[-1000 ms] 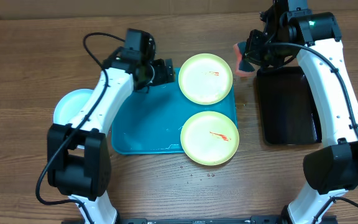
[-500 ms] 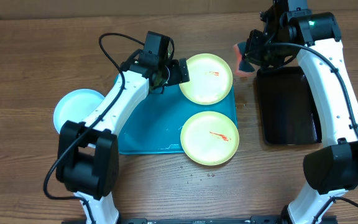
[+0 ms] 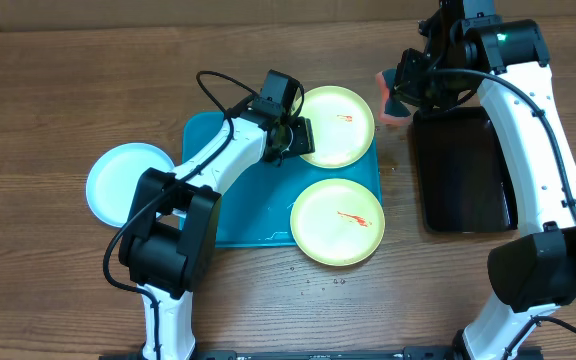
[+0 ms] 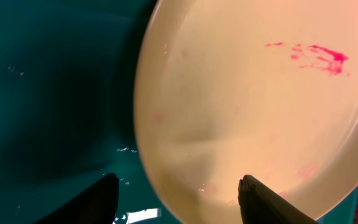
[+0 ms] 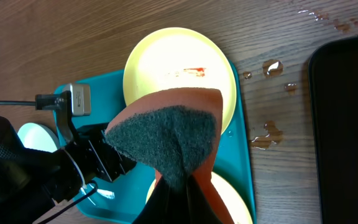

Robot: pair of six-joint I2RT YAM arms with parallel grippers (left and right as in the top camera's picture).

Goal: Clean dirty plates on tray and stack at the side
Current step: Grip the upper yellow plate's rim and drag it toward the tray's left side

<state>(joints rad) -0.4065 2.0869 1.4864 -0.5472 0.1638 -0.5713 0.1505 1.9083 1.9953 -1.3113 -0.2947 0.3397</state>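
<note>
One plate (image 3: 120, 182) out at tabletop's left edge, two smeared on tray (image 3: 233, 215).
Your left hand (image 3: 300, 136) straddles far plate (image 3: 336, 125) rim, half-wide; right hand (image 3: 406, 88) pinches sponge (image 5: 166, 138).

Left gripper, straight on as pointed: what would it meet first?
Likely the rim of the far yellow-green plate, in line between the open fingers of the left gripper. Depth to the tray beneath is unclear.
</note>
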